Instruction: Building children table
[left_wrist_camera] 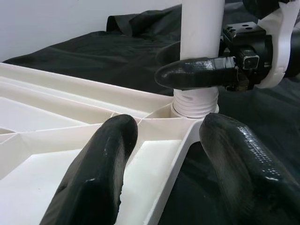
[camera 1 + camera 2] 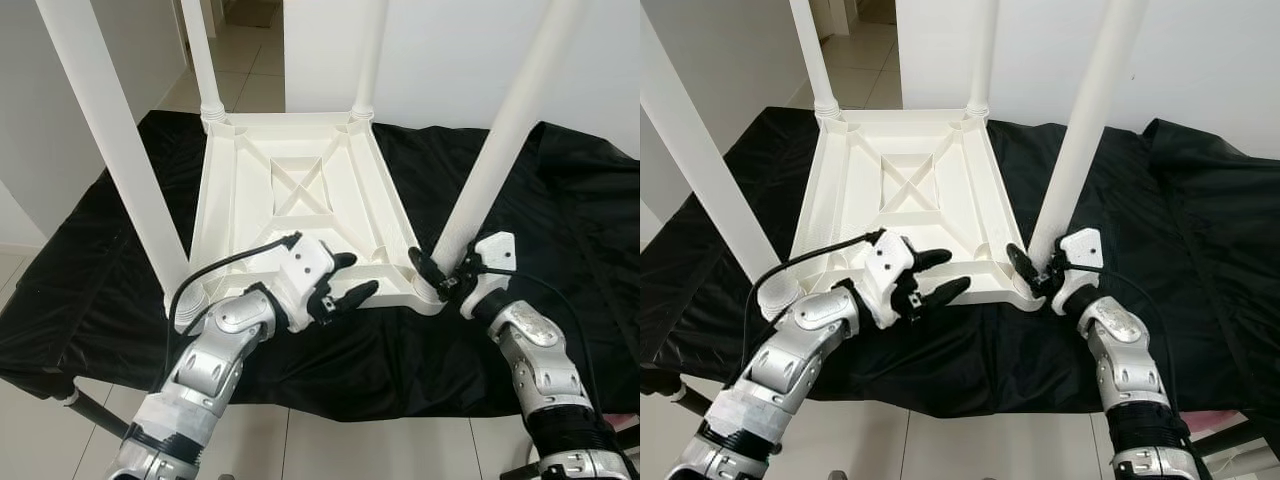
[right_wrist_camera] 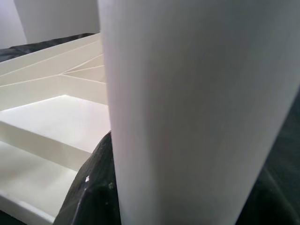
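Both end effectors work the near edge of the upturned children's table.

Left end effector hovers spread over the tabletop's rim; right end effector looks clamped round the near-right leg, apparently at its socket. Three more legs point up from the tabletop on the black-draped desk. Twist crookedly and that leg could jam or lean.
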{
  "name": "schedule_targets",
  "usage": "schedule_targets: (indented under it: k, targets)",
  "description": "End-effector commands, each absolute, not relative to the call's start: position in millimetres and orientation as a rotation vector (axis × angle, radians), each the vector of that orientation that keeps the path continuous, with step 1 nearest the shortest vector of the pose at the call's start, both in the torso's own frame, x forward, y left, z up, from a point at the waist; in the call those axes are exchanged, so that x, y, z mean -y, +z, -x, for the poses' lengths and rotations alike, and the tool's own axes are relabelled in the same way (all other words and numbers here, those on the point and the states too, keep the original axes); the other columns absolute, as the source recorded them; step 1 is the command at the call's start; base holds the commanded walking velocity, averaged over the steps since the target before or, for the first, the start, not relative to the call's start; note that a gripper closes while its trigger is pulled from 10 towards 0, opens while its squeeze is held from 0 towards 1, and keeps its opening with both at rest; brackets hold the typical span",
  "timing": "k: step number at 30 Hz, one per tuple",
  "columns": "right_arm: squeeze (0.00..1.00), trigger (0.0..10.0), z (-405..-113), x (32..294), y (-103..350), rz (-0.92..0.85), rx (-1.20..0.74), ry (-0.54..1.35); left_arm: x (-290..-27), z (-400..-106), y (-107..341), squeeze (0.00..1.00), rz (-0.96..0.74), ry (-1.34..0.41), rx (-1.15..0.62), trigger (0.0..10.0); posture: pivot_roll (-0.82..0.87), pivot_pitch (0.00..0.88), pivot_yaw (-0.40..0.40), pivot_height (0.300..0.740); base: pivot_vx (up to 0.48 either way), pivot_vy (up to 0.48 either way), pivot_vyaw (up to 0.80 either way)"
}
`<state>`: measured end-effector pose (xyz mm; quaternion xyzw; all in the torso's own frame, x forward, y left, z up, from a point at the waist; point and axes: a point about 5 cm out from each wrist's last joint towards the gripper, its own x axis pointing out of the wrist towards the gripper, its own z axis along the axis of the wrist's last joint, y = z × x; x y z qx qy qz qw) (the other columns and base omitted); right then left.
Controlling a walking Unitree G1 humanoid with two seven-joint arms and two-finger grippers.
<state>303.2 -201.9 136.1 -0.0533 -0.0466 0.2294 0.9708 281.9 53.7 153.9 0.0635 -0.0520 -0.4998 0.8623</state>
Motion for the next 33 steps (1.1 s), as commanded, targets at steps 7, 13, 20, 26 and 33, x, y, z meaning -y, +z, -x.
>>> schedule_targets:
  k: [7, 13, 20, 26, 33]
  targets:
    - [0.00, 10.0, -299, 197, 130, 0.076, 0.048, 0.330, -57, -284, 152, 0.00, -0.132, -0.969, 0.113, 10.0, -0.05, 0.000, -0.026, 0.740, 0.000, 0.000, 0.00]
    - [0.00, 10.0, -296, 190, 130, -0.007, 0.032, 0.182, -58, -285, 152, 0.00, -0.140, -0.956, 0.113, 10.0, -0.05, 0.000, -0.028, 0.740, 0.000, 0.000, 0.00]
    - [0.00, 10.0, -290, 183, 125, -0.082, 0.006, -0.124, -58, -287, 150, 0.00, -0.152, -0.939, 0.108, 10.0, -0.06, 0.000, -0.031, 0.740, 0.000, 0.000, 0.00]
    - [0.00, 10.0, -285, 150, 120, -0.159, -0.006, -0.254, -56, -287, 150, 0.00, -0.149, -0.936, 0.108, 10.0, -0.05, 0.000, -0.018, 0.740, 0.000, 0.000, 0.00]
    - [0.00, 10.0, -282, 151, 124, -0.147, -0.003, -0.268, -56, -287, 151, 0.00, -0.144, -0.936, 0.110, 10.0, -0.05, 0.000, -0.015, 0.740, 0.000, 0.000, 0.00]
